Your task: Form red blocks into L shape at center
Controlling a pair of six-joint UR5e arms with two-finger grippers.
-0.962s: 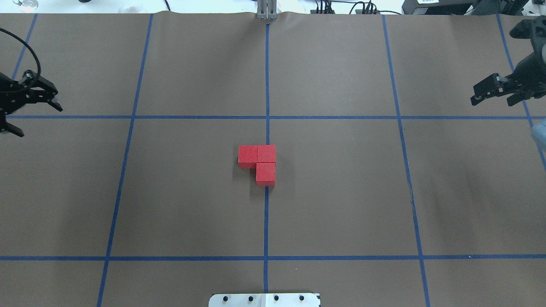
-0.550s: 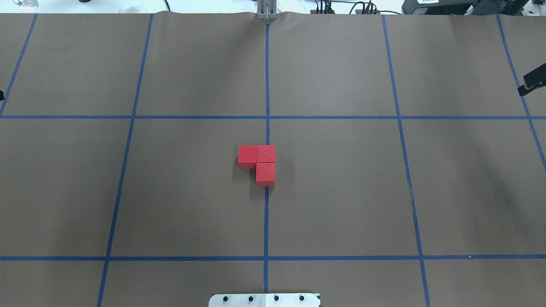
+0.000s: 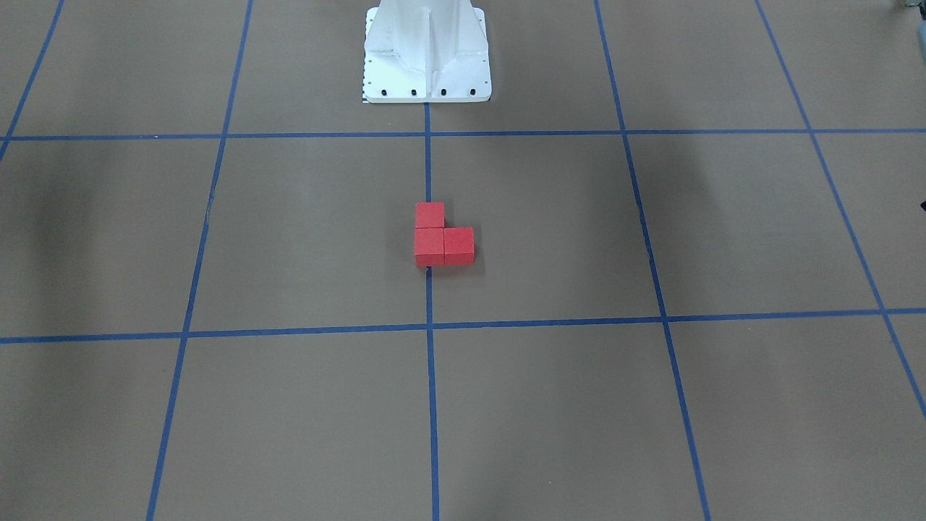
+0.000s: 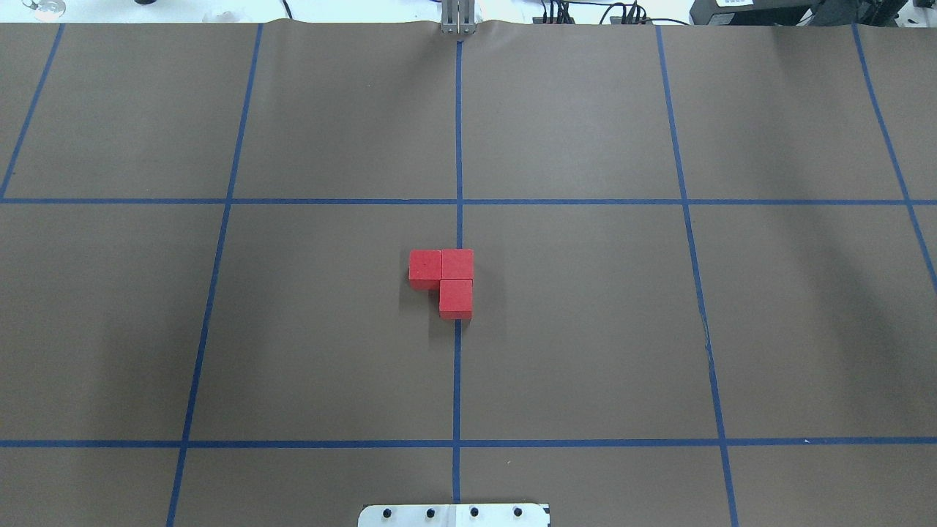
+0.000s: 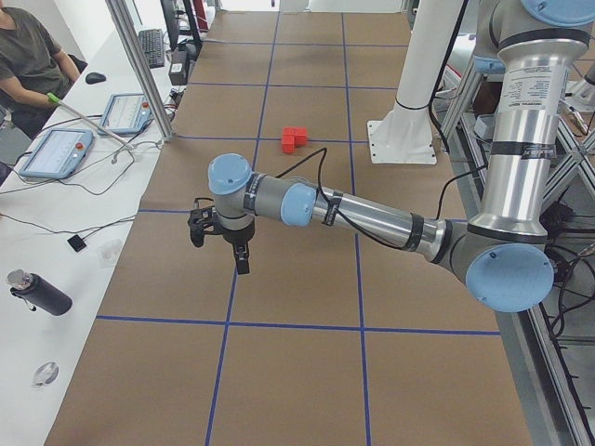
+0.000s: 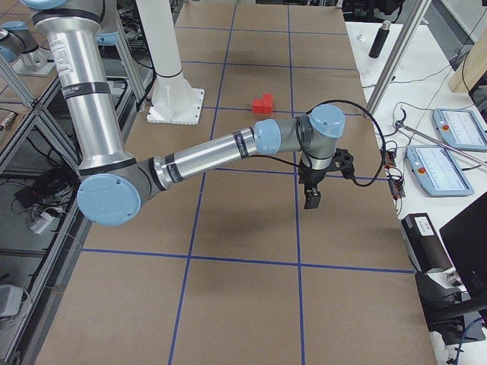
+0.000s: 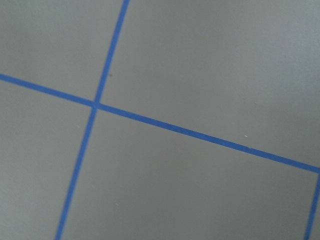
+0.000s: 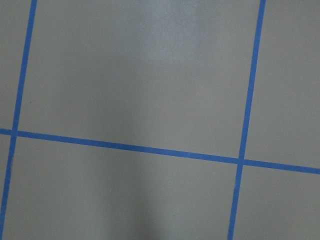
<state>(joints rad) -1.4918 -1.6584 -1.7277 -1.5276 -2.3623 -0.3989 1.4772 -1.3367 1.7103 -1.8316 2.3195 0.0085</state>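
Note:
Three red blocks lie touching in an L on the center line (image 4: 457, 227): one (image 4: 425, 266) to the left, a corner one (image 4: 457, 263) and one (image 4: 455, 298) nearer the base. They also show in the front-facing view (image 3: 429, 246), the exterior left view (image 5: 294, 139) and the exterior right view (image 6: 263, 104). My left gripper (image 5: 218, 251) hangs over the table far from them, near the left end. My right gripper (image 6: 329, 182) hangs near the right end. Both show only in the side views, and both are open. The wrist views show only the brown surface and tape.
The white base plate (image 4: 454, 514) stands at the near edge, also in the front-facing view (image 3: 427, 58). A person (image 5: 28, 56), tablets (image 5: 60, 153) and a bottle (image 5: 37, 293) are on the side bench.
Both grippers have drawn outward and left the overhead view, the left one first. The three red blocks have not moved.

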